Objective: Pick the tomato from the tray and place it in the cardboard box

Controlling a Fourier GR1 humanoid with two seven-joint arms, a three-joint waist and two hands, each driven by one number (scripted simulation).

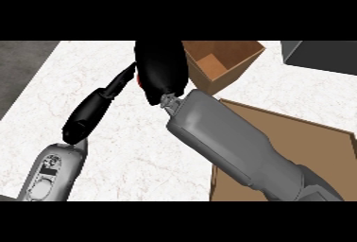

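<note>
My right hand (162,66) hangs above the counter just left of the open cardboard box (233,71), its fingers curled round the tomato (140,81). Only a thin red sliver of the tomato shows at the hand's left edge. The brown tray (314,142) lies at the lower right, partly hidden under my right forearm. At the left, my left hand (87,113) stands open, its straight fingers reaching up beside the right hand.
A dark grey object (320,56) sits at the top right behind the box. The white marble counter (77,71) ends at a dark strip (21,66) on the far left.
</note>
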